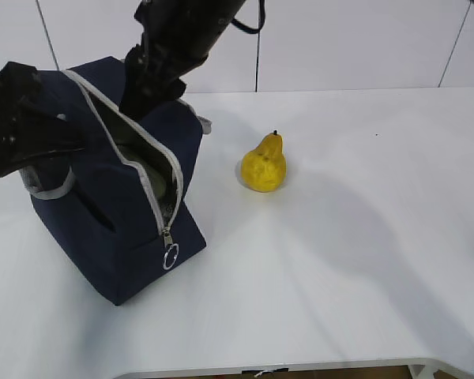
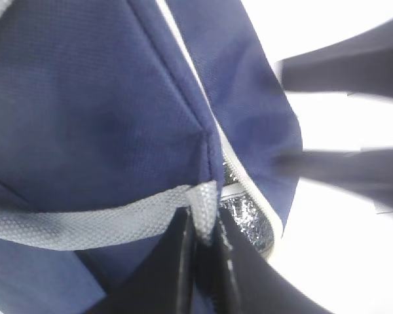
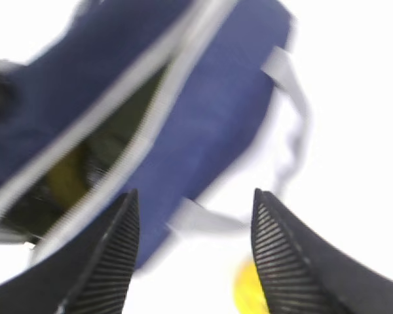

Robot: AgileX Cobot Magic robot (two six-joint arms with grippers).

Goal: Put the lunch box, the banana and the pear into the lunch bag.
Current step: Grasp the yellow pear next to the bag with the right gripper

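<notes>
Left claw is pinched tight on the lunch bag's grey strap, at the table's left. Right claw hangs wide open and empty over the unzipped mouth. Pear stands just right of the bag.

A white table stands before a white panelled wall.

Left gripper: jaws pinched together, nearly no gap, arm low at the left. Right gripper: jaws spread wide, nothing between them, arm angled down from above.
</notes>
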